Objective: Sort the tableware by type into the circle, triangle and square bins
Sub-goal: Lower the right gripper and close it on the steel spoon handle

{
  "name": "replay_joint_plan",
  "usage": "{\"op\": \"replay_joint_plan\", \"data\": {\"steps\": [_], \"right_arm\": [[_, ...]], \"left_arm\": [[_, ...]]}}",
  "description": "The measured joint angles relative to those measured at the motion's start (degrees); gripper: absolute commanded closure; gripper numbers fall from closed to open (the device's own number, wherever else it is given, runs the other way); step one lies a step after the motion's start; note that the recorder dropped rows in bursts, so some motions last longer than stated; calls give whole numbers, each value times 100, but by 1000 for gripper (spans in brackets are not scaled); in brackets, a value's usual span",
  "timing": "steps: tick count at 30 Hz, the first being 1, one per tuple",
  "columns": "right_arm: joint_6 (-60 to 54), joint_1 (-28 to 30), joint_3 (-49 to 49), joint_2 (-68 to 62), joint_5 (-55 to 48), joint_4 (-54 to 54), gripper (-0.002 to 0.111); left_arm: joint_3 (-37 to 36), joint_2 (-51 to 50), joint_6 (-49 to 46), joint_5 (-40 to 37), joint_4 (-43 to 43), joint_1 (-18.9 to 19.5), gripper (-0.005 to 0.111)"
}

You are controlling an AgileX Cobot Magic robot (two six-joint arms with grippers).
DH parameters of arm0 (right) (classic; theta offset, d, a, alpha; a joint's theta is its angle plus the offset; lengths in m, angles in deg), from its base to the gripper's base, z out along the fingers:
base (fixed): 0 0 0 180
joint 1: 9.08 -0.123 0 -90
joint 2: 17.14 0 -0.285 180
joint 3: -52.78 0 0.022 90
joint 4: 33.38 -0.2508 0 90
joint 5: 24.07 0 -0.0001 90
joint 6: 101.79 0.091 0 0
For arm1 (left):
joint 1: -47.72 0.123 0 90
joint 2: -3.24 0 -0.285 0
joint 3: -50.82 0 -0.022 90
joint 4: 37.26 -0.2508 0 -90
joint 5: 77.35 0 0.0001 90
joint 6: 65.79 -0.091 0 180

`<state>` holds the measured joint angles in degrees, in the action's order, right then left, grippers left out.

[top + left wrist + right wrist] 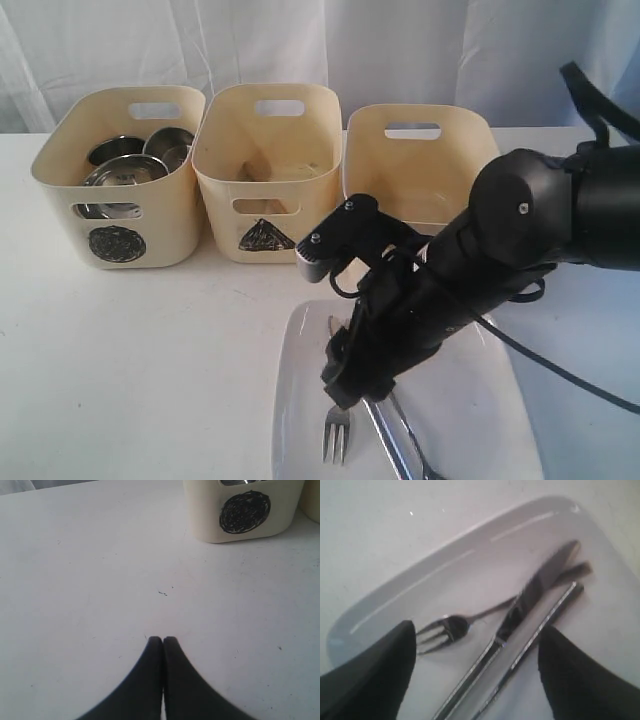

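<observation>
A white table (pixel 150 350) stands before a pale curtain (pixel 300 40). At the back of it are three cream plastic tubs in a row: the circle bin (pixel 118 190), with steel bowls and mugs inside, the triangle bin (pixel 265 170) and the square bin (pixel 420 170).

In front of the triangle and square bins lies the large white rounded-square plate (pixel 300 400), and the remaining cutlery rests on it. The right gripper (pixel 345 385) hangs directly above that plate, its black fingers spread wide with nothing between them. The left gripper (pixel 162 642) is pressed together over bare table near the circle bin, well apart from the plate. The right arm is plainly the nearer one.

In the right wrist view, the steel fork (pixel 445 627) lies with its tines near one finger, and its handle passes under the steel knife (pixel 530 592). The knife runs slantwise through the gap between the fingers. A third slim steel handle (pixel 545 625) lies just beside the knife and nearly parallel to it; I cannot make out its working end.

The coming grasp seems to turn on this slant. The line along which the fingers close crosses the knife's long axis obliquely, not squarely, so the wrist probably needs to turn before descending. The pieces also overlap, so closing on just one of them looks delicate.
</observation>
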<state>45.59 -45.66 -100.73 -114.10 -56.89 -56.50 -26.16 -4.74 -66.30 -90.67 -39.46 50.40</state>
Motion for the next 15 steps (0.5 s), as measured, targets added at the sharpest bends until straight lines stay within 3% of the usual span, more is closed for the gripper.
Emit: {"op": "replay_joint_plan", "data": {"steps": [5,15], "right_arm": [[1323,0,14,166,-375,1043,54],[1503,0,311,219,-261,1152,54]], "left_arm": [[0,0,0,0,-10,0,107],[0,0,0,0,-10,0,107]]}}
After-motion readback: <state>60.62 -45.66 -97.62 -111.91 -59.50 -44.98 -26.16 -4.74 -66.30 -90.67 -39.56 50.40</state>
